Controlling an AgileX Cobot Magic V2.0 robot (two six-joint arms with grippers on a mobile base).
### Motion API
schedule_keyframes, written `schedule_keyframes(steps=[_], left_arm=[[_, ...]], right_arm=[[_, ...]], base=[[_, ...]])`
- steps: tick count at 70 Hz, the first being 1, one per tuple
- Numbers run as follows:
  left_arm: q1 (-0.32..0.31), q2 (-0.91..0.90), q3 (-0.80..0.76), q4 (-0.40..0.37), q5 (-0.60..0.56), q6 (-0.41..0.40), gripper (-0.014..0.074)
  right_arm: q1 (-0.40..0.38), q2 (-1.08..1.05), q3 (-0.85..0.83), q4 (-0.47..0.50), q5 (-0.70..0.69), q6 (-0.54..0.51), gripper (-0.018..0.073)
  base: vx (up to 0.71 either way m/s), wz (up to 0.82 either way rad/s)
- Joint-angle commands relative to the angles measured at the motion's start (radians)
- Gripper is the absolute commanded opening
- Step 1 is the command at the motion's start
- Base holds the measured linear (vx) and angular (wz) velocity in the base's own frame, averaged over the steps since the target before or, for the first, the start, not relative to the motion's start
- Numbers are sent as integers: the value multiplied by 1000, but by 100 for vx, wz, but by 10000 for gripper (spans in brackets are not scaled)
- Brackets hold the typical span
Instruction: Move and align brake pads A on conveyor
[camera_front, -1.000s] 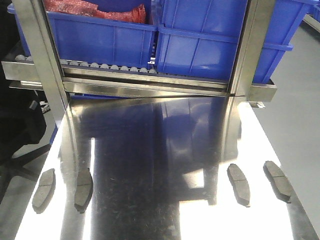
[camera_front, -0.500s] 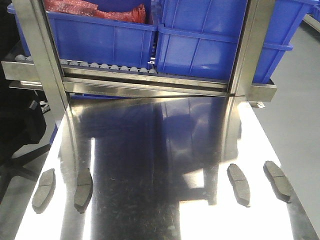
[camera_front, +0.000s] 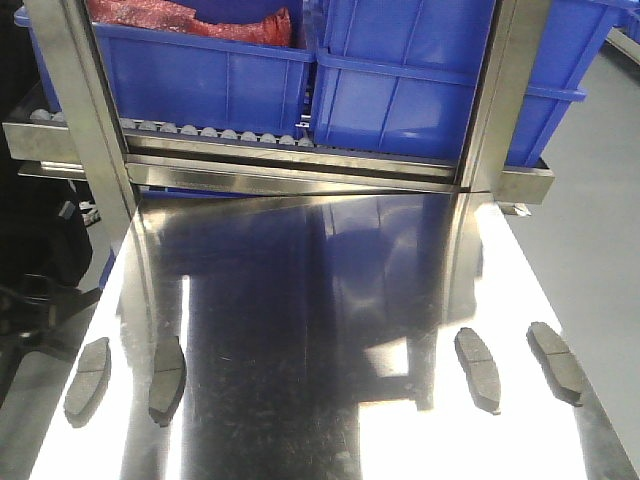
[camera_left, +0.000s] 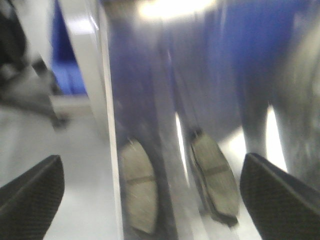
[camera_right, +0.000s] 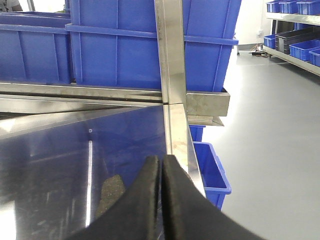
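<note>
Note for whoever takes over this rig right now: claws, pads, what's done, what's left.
Left claw: open, empty, over the left pads; view blurred.
Right claw: shut, empty, by the right pads.
All four lie on the steel table; roller conveyor in view beyond it.
Done: no pad picked up yet.
To do: move and align all four on the conveyor.

The steel tabletop is polished to a mirror gloss, with fine scratches; the 4 brake pads on it are dull grey, rough and matt. The blue bins are smooth plastic with a slight sheen, on a brushed-metal roller track. The left gripper has black cross-hatched finger pads; the right gripper has smooth matt black fingers
</note>
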Motion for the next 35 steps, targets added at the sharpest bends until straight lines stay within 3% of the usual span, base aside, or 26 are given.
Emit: schedule_keyframes(steps=[1,10,22,35], left_arm=[[-32,98,-77,-17,13,-42,664],[-57,245,-146,25,93,-131,661],[-61,398,-229,202,158,-313,659],[-61,477,-245,211,162,-326,652]], right_arm=[[0,-10,6,-5,-76,-10,-3],[0,-10,6,-5,-76,-10,-3],[0,-10,6,-5,-76,-10,-3],[0,-10,6,-5,-76,-10,-3]], base=[[0,0],[0,0],[0,0],[0,0]])
